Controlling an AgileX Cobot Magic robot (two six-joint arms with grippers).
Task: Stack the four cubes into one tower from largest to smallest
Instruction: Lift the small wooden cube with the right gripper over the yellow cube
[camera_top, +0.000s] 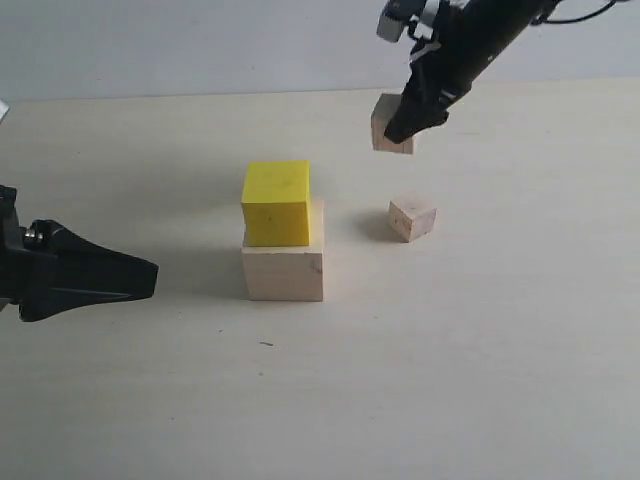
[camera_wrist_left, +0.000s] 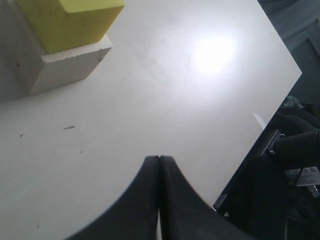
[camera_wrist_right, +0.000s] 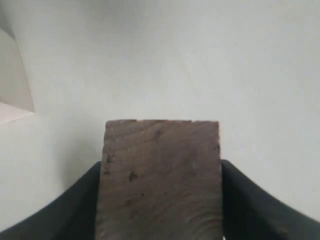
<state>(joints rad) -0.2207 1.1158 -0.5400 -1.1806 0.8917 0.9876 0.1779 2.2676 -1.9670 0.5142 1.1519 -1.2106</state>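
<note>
The yellow cube (camera_top: 276, 203) rests on the pale whitish cube (camera_top: 284, 271) in the middle of the table; both also show in the left wrist view, the yellow cube (camera_wrist_left: 70, 22) above the pale cube (camera_wrist_left: 60, 67). A tan wooden cube (camera_top: 387, 128) hangs in the air at the back right, with my right gripper (camera_top: 410, 120) shut on it; in the right wrist view this tan cube (camera_wrist_right: 160, 177) fills the space between the fingers. The smallest tan cube (camera_top: 412, 219) lies on the table right of the stack. My left gripper (camera_top: 150, 278) is shut and empty, left of the stack.
The pale tabletop (camera_top: 450, 360) spreads around the stack. In the left wrist view the table's edge (camera_wrist_left: 270, 117) runs close by, with dark equipment (camera_wrist_left: 295, 150) beyond it.
</note>
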